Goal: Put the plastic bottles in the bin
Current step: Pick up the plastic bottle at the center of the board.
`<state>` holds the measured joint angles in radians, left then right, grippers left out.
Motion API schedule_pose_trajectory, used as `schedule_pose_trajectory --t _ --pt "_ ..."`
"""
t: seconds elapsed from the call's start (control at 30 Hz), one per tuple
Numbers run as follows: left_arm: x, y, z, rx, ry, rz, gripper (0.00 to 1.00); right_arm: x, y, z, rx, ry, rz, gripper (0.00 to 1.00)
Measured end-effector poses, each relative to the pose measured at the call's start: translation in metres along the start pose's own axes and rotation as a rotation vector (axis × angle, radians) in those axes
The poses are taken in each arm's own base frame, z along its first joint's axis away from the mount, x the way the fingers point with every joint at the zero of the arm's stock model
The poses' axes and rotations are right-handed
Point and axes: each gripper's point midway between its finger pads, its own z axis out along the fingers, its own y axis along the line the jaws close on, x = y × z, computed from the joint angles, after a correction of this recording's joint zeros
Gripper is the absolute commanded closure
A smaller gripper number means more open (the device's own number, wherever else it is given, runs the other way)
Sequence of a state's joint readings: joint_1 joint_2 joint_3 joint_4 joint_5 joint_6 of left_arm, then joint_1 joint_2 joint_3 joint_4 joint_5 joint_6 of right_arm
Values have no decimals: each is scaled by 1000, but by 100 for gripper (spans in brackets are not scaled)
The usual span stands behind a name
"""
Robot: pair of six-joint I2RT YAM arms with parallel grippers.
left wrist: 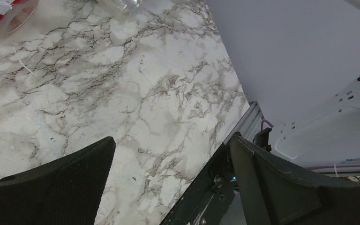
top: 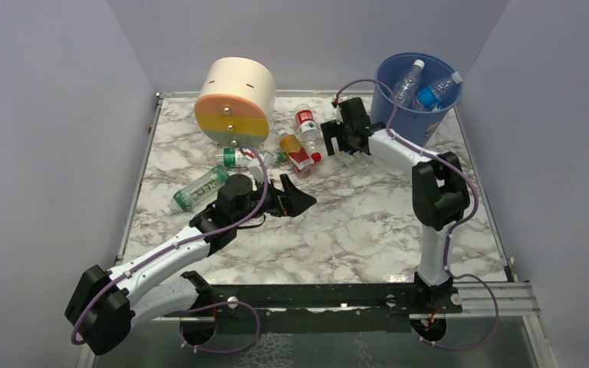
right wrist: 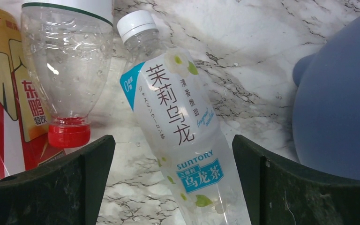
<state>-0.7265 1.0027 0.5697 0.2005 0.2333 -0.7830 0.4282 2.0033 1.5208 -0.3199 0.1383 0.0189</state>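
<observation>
A robotics lab test cell — plain pale walls [top: 54, 115] box in a marble-patterned tabletop [top: 353, 230]; a metal rail [top: 330, 292] at its near edge carries the left arm [top: 161, 259] and right arm [top: 433, 230], both cabled.

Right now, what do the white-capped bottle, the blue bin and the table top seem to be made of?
Bottle: clear plastic, glossy; you can see through it. Bin: blue plastic, matte, with a smooth moulded wall. Table top: marble look with grey veins, possibly only a printed surface.

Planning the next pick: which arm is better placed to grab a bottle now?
Right. Its open right gripper hangs over the clear white-capped plastic bottle lying beside the blue round plastic bin; the open left gripper hovers over bare marble table.
</observation>
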Motion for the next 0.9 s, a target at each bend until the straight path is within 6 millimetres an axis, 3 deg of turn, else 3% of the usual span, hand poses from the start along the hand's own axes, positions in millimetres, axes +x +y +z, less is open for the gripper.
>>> schedule_pose_trajectory --t 0.5,0.9 --pt "1 -1 0 6 7 10 1 11 -3 6 35 33 41 3" --pt "0 -3 -2 11 3 11 1 68 3 8 6 146 58 18"
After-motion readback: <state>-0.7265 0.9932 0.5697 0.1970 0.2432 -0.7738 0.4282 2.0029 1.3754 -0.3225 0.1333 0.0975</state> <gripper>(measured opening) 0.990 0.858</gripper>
